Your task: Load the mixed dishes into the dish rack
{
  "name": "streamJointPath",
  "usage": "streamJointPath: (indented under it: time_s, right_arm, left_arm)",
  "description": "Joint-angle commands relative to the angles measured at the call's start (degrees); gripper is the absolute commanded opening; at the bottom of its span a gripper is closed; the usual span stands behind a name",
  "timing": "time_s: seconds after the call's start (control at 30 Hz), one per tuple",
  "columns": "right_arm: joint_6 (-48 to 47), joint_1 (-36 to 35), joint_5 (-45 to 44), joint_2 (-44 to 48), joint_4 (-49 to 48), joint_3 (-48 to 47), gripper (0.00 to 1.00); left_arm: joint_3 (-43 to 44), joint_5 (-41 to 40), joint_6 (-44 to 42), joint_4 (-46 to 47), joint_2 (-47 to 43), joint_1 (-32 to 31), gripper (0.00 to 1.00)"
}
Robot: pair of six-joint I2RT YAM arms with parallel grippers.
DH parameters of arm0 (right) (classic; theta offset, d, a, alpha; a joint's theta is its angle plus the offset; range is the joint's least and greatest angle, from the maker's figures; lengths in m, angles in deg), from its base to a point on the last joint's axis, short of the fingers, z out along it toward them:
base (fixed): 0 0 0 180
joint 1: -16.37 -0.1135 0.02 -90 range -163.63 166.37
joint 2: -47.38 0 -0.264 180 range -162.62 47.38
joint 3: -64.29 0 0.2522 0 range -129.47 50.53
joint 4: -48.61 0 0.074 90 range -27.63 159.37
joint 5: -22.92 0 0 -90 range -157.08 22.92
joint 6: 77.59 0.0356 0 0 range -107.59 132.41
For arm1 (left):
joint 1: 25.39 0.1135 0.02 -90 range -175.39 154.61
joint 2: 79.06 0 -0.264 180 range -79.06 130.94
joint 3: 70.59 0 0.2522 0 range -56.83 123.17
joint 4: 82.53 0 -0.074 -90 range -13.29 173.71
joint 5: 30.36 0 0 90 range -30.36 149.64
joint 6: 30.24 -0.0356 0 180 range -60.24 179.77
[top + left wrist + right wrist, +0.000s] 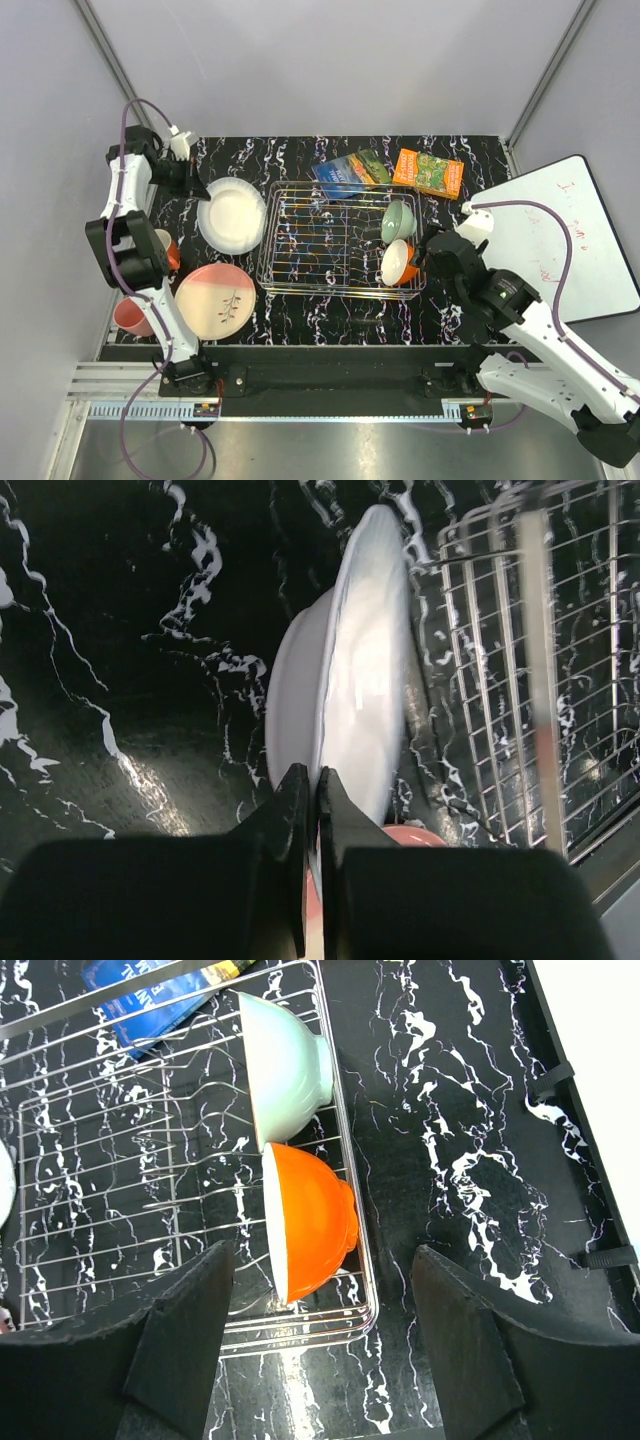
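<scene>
Beside wire-grid rack (320, 240): glossy round white plate (233, 215) in left gripper (312, 780).

The left and middle wires of the dish rack (310, 240) are open from above. Its right end is taken by the pale green bowl (398, 220) and the orange bowl (398, 262), both standing on edge. The white plate (232, 215) is just beside the left side but does not block it. The blue packet (345, 172) and the orange packet (428, 172) lie along the far side.
</scene>
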Motion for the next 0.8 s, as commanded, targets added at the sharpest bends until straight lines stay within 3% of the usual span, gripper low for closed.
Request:
streamJointPath:
  time_s: [0.0,0.3,0.5,0.77]
  right_arm:
    - [1.61,-0.02,0.29,2.00,-0.59,0.20,0.78]
    - [2.23,-0.02,-0.06,4.20,1.17,0.19,0.76]
    - [1.35,-0.02,-0.24,3.94,0.64,0.55,0.76]
    - [0.21,-0.02,-0.15,3.94,-1.20,0.28,0.74]
  left_arm:
    - [-0.82,1.76,-0.97,1.96,-4.93,0.10,0.00]
    - [-1.53,2.46,0.00,1.61,-5.63,-0.08,0.00]
    - [5.75,2.03,1.93,0.99,-12.39,-1.48,0.00]
    - [9.99,-8.24,-7.54,0.64,-24.78,-11.14,0.00]
